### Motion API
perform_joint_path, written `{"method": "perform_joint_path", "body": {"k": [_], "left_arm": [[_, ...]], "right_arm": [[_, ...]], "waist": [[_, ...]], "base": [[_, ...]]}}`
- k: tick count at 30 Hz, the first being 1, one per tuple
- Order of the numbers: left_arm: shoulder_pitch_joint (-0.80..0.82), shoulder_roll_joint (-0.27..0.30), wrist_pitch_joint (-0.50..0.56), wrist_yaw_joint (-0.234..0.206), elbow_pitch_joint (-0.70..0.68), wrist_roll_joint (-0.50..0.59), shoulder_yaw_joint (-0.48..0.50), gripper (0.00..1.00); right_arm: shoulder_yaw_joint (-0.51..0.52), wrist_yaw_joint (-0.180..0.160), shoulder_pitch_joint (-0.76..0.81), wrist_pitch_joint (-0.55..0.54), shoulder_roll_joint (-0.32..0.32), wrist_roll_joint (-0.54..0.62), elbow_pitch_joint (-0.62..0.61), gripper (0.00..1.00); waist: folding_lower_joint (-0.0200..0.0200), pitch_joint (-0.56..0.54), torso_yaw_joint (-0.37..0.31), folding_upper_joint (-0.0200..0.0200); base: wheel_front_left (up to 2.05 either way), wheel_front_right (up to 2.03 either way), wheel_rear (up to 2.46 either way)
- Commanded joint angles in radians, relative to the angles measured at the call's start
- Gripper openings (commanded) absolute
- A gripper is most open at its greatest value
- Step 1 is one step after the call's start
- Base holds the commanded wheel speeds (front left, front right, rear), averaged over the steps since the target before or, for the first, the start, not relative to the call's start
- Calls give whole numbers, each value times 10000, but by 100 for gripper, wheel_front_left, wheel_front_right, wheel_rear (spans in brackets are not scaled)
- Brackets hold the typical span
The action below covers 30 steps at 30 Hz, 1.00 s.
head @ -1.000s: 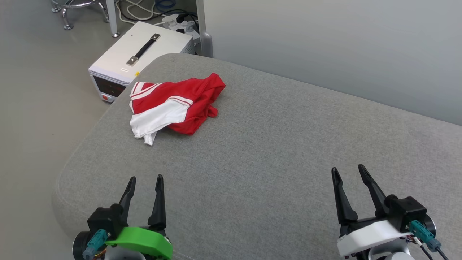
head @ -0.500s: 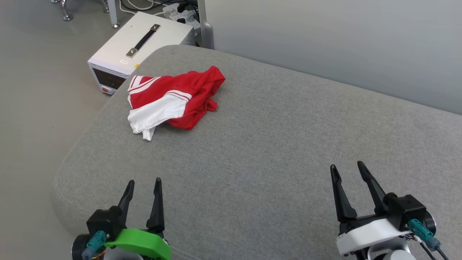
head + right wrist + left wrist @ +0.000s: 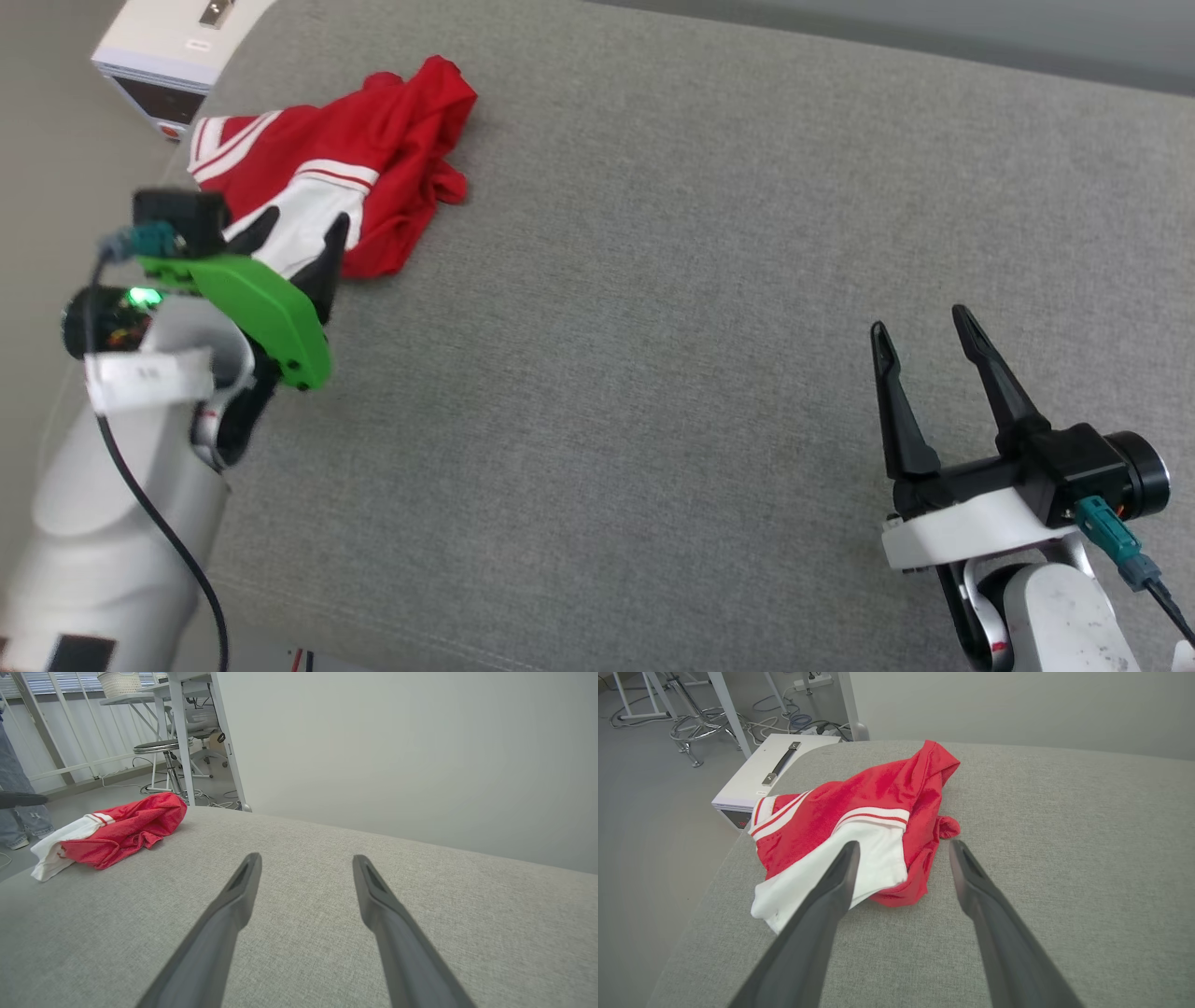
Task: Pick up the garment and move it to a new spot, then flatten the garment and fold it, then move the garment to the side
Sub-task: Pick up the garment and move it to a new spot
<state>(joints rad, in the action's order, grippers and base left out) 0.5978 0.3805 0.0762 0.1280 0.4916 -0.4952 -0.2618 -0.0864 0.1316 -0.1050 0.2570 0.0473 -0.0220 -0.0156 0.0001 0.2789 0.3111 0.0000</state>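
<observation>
One garment (image 3: 373, 159); left claw (image 3: 303, 220), right claw (image 3: 919, 321), both spread.

Right gripper (image 3: 305, 857): two dark fingers spread wide, nothing between them, hovering over a grey fabric cushion (image 3: 467, 896).

Garment (image 3: 121, 828): crumpled heap near the cushion's far left edge, well apart from the fingers. Mostly red; white sleeve with striped trim hangs toward the left end.

A dark pointed tip (image 3: 21, 799) enters from the left edge, just above the white sleeve.

Background: plain pale wall (image 3: 397, 751) on the right; round stool (image 3: 156, 749), white table legs, and white basket (image 3: 119, 683) on the tabletop. A person's jeans-clad leg (image 3: 14, 812) at far left.
</observation>
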Motion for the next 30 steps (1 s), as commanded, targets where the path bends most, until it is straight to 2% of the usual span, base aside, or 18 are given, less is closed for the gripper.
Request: {"method": "perform_joint_path", "body": {"k": [1, 4, 9, 13, 19, 20, 21, 22, 30], "left_arm": [[512, 379, 603, 24, 175, -581, -230, 100], [1374, 1185, 2009, 25, 449, -1628, -768, 100], [2226, 1955, 3554, 25, 1046, -2851, -1306, 100], [2541, 2263, 3811, 26, 1532, -3258, -1560, 100], [2618, 2266, 4088, 26, 2570, -3597, -2024, 100], [2607, 2231, 4134, 26, 2675, -3700, -2077, 73], [2609, 2207, 4095, 26, 2732, -3792, -2084, 21], [2616, 2187, 3984, 26, 2809, -3887, -2067, 0], [2623, 2623, 2295, 26, 2760, -3854, -2116, 0]], "right_arm": [[-20, -9, -230, 47, 29, 91, -119, 100], [-43, -9, -436, 47, 29, 97, -227, 100], [-77, -9, -660, 47, 29, 79, -307, 100], [-95, -9, -771, 47, 29, 72, -349, 100], [-58, -9, -867, 47, 29, 107, -395, 100], [-55, -9, -881, 47, 29, 117, -387, 100], [-53, -9, -891, 47, 29, 128, -375, 100], [-55, -9, -899, 47, 29, 139, -354, 100], [-37, -9, -813, 47, 29, -3, -18, 100]], "waist": [[-1, 1279, -899, 0], [-1, 1733, -1177, 0], [-1, 2250, -1519, 0], [-1, 2516, -1678, 0], [-1, 2758, -1719, 0], [-1, 2770, -1714, 0], [-1, 2768, -1709, 0], [-1, 2750, -1703, 0], [-1, 1908, -1737, 0]], "base": [[0, 0, 0], [0, 0, 0], [0, 0, 0], [0, 0, 0], [0, 0, 0], [0, 0, 0], [0, 0, 0], [0, 0, 0], [0, 0, 0]]}}
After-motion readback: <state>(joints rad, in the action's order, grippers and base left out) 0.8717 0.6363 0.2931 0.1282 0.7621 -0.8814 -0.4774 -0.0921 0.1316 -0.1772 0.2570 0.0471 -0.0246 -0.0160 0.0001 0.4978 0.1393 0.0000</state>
